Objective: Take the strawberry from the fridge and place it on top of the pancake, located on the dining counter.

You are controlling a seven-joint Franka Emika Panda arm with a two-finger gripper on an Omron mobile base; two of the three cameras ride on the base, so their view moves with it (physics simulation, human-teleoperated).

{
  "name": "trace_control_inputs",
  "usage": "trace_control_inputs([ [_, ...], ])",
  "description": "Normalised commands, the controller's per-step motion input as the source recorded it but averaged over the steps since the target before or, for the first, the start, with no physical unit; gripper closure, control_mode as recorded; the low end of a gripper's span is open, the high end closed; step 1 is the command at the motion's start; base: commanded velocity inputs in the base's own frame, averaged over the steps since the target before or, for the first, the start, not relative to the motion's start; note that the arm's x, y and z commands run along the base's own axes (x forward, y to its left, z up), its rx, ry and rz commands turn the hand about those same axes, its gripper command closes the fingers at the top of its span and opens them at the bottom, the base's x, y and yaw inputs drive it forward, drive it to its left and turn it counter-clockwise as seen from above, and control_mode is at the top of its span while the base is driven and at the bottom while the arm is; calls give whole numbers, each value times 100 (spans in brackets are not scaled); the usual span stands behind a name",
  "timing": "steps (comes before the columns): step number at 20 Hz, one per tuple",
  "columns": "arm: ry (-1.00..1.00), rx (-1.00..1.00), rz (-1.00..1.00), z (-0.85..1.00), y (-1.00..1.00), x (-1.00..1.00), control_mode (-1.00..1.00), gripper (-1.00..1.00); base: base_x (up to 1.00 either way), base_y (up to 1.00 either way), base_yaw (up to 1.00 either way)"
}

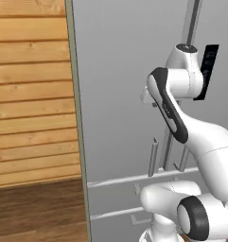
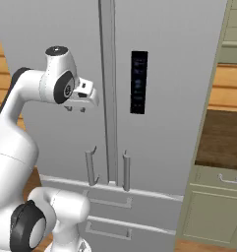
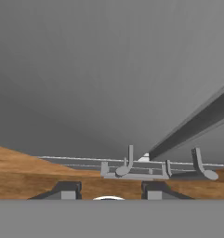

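Facing the shut fridge (image 2: 164,98), we see our gripper (image 3: 108,189) at 6 o'clock, fingers apart, grasping nothing.

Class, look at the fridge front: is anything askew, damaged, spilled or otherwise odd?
Nothing stands out. The fridge has both upper doors shut, its handles straight, and its dark panel intact. The gripper hangs near the left door, holding nothing.

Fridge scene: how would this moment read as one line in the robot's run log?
fridge: doors shut | fingers: apart, holding nothing, close to left door | handles: untouched | strawberry: not yet fetched
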Motion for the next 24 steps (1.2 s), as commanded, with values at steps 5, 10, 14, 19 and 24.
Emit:
trace_control_inputs([
  [5,0,0,0,0,0,0,100,-100,-3,-5,0],
  [10,0,0,0,0,0,0,100,-100,-84,-51,0],
  [14,0,0,0,0,0,0,100,-100,-76,-40,0],
  [19,0,0,0,0,0,0,100,-100,-14,-45,2],
  [24,0,0,0,0,0,0,100,-100,3,-66,1],
])
